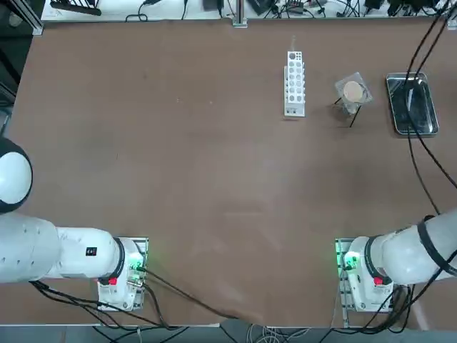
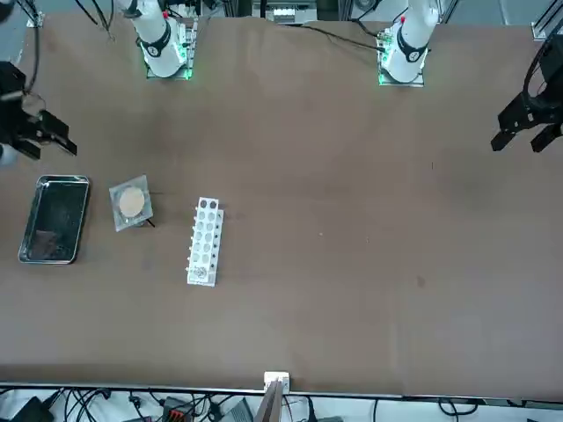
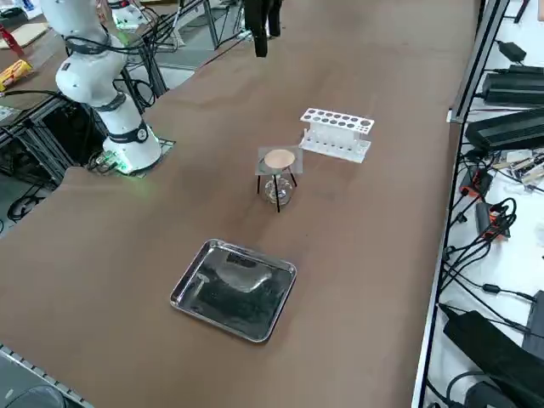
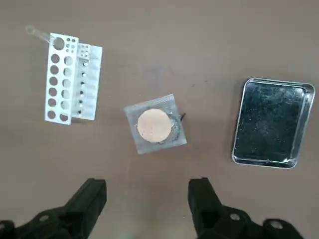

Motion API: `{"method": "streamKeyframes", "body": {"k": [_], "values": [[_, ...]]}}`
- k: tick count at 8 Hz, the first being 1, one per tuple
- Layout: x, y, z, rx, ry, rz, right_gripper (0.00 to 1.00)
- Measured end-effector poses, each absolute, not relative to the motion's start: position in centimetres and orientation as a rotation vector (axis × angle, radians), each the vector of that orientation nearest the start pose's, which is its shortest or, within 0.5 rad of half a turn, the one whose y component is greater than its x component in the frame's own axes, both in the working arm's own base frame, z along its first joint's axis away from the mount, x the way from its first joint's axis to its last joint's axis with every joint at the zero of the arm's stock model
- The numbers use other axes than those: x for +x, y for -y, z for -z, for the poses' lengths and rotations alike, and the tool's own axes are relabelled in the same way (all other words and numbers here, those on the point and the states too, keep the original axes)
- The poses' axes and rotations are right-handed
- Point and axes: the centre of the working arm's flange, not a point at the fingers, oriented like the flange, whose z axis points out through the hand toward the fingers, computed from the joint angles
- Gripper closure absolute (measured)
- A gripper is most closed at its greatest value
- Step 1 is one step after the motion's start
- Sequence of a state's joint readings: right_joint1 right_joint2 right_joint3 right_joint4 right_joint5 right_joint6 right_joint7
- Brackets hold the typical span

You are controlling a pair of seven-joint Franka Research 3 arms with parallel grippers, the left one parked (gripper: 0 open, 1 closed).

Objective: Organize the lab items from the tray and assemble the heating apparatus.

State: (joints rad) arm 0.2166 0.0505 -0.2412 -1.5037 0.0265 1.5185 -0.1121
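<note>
Right arm [image 1: 410,250] reaches out from its base at the near edge, white links angled off toward the robot's right side. The right gripper [image 4: 147,196] hangs high above the desk, pointing straight down. Its two black fingers [image 4: 92,196] stand spread wide apart, and there's nothing between them, nothing touched.

Shiny metal tray [image 4: 273,122], white plastic rack [image 4: 70,79], matt brown table [image 1: 178,179]
</note>
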Motion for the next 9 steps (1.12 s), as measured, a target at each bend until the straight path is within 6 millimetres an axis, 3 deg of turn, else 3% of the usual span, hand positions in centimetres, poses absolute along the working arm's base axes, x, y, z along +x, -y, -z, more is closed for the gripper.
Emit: {"method": "streamKeyframes", "body": {"k": [4,9], "values": [[51.9,1.6,-62.6,-3.098,0.129,0.013,0.0],[51.5,2.2,-63.3,-3.102,0.11,0.019,0.0]]}}
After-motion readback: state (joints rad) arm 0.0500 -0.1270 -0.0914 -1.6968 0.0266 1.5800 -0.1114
